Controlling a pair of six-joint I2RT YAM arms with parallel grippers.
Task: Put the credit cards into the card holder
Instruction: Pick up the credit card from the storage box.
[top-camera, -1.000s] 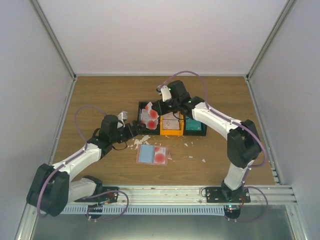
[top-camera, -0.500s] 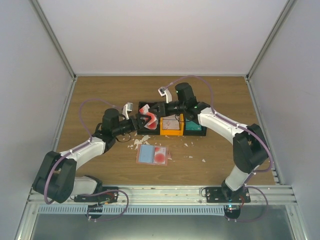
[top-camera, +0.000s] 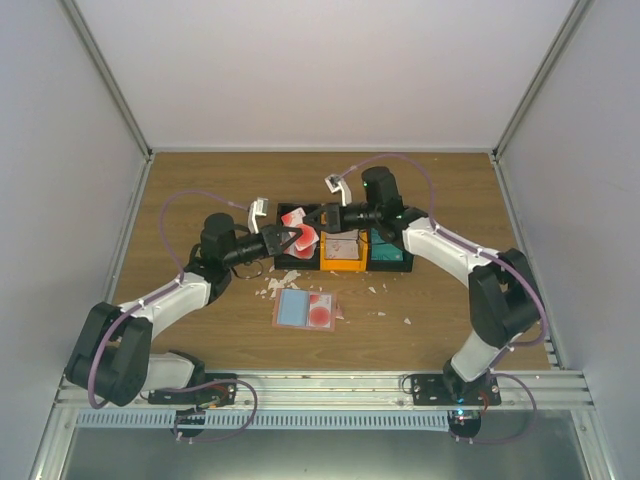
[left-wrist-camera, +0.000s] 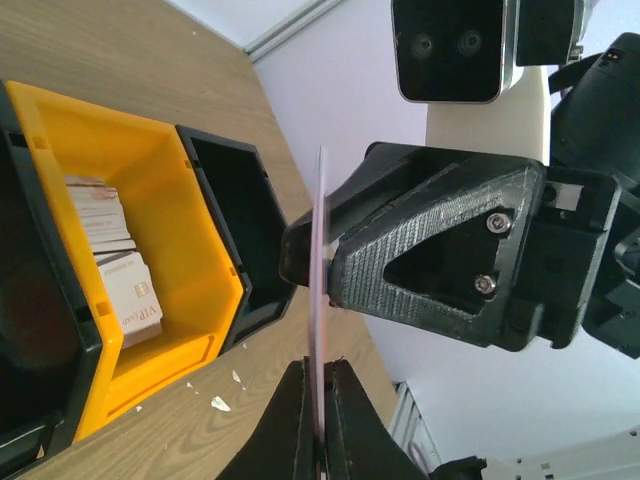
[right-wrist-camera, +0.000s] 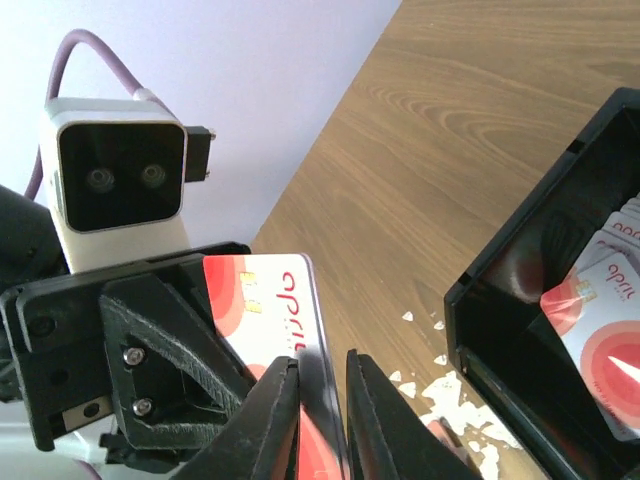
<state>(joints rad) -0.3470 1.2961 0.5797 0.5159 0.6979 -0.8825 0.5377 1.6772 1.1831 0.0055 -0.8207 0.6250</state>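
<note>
A white credit card with red print (top-camera: 298, 228) is held in the air over the tray's left end, between both grippers. My left gripper (top-camera: 283, 238) is shut on one edge of it. In the left wrist view the card (left-wrist-camera: 318, 300) stands edge-on, pinched in that gripper (left-wrist-camera: 318, 368). My right gripper (top-camera: 318, 218) faces it from the other side. In the right wrist view the card (right-wrist-camera: 270, 310) lies against one finger of this gripper (right-wrist-camera: 322, 362), with a gap to the other. The pink and light-blue card holder (top-camera: 305, 310) lies flat on the table in front.
The black-and-orange tray (top-camera: 345, 266) stands behind the holder. More cards lie in its yellow compartment (left-wrist-camera: 110, 250) and its black left compartment (right-wrist-camera: 600, 330). White scraps (top-camera: 280, 285) are scattered on the wood by the tray and the holder.
My left gripper came up to the card and shut on it. The right gripper, which was holding the card, has loosened slightly. Both wrists shifted a little upward.
</note>
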